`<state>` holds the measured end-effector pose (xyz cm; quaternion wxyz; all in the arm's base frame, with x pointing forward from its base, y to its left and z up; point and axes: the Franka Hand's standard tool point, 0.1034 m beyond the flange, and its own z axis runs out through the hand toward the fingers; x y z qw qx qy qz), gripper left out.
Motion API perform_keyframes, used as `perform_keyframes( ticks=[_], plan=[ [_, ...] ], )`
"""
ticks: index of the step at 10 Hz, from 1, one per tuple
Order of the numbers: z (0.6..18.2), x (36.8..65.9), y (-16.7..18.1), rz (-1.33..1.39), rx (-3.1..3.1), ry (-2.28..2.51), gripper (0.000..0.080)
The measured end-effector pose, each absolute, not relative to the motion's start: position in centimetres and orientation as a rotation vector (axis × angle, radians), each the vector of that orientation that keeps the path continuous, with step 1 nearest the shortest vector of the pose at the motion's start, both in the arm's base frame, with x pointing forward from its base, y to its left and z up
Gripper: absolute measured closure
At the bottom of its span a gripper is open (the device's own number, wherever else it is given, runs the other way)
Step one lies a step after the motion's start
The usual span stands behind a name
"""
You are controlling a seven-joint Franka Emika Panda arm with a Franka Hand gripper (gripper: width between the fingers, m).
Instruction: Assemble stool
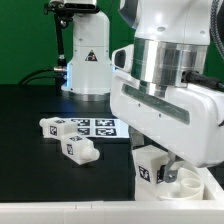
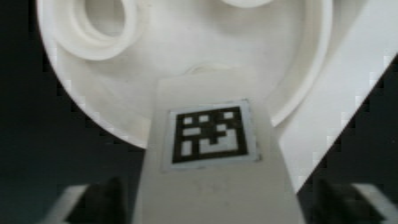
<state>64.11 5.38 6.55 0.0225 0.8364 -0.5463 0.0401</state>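
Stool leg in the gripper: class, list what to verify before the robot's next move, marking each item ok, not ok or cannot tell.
1. Grip: the leg sits between the fingers of the gripper, tag facing the wrist camera. Ok.
2. Seat in place: the seat lies flat on the table, right by the held leg. Ok.
3. Alignment: a socket shows on the seat, off to one side of the leg's tip. Cannot tell.
4. Contact between leg and seat: hidden by the arm. Cannot tell.
5. Spare legs: lying apart from the arm, on the exterior view's left. Ok.
6. Marker board: flat, clear of the gripper. Ok.
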Motion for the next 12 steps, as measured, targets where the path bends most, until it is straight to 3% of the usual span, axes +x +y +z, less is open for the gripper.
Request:
perform_keyframes(
  ticks=[1, 4, 5, 10, 12],
  plan=[
    [6.7, 64.2, 5.3, 0.126, 2.594, -1.689, 0.0180],
    [11.2, 63.2, 1.8, 0.128, 2.706, -1.676, 0.0151],
    [11.7, 63.0, 1.4, 0.131, 2.702, -1.689, 0.0151],
    [11.0, 62.6, 1.4, 0.120, 2.692, -1.711, 0.0151],
    [10.2, 59.7, -0.9, 0.083, 2.589, -1.931, 0.0151]
  ],
)
